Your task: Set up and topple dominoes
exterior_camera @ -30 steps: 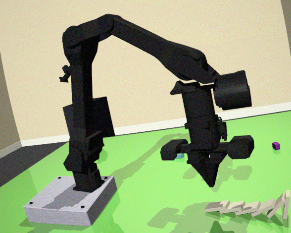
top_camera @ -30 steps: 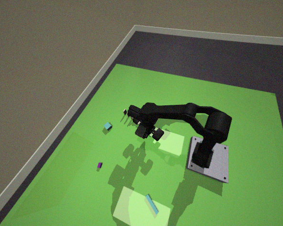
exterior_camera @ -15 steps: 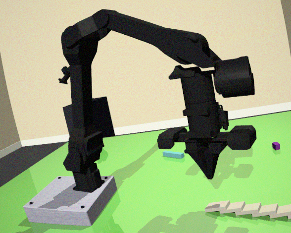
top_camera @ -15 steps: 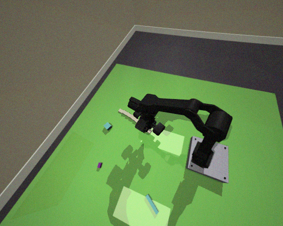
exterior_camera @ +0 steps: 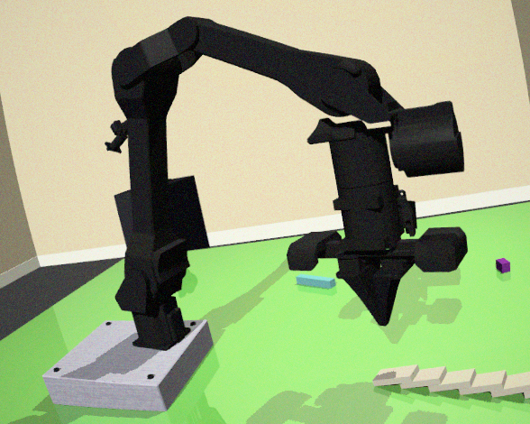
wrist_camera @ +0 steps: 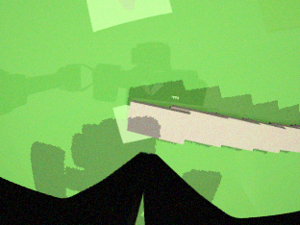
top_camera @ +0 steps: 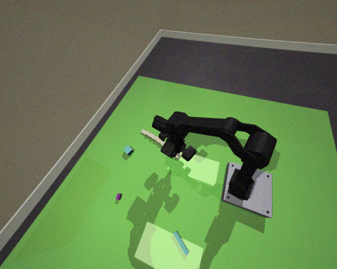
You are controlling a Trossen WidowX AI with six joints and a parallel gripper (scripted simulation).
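Observation:
The dominoes (top_camera: 152,137) (exterior_camera: 459,380) (wrist_camera: 216,128) are cream-coloured and lie toppled in one line, each tilted and overlapping its neighbour. In the exterior view they lean over toward the right, away from the arm's base, and the line runs out of that frame. None of those in view stands upright. My gripper (exterior_camera: 383,322) (wrist_camera: 146,161) is shut and empty. It hangs above the table near the line's end closest to the base, clear of the dominoes. In the top view the gripper hides part of the line.
A teal cube (top_camera: 128,150) lies beyond the line. A small purple block (top_camera: 118,196) (exterior_camera: 502,264) and a long light-blue bar (top_camera: 181,243) (exterior_camera: 315,281) lie farther off to the side. The arm's base plate (top_camera: 261,190) (exterior_camera: 101,390) is a grey slab.

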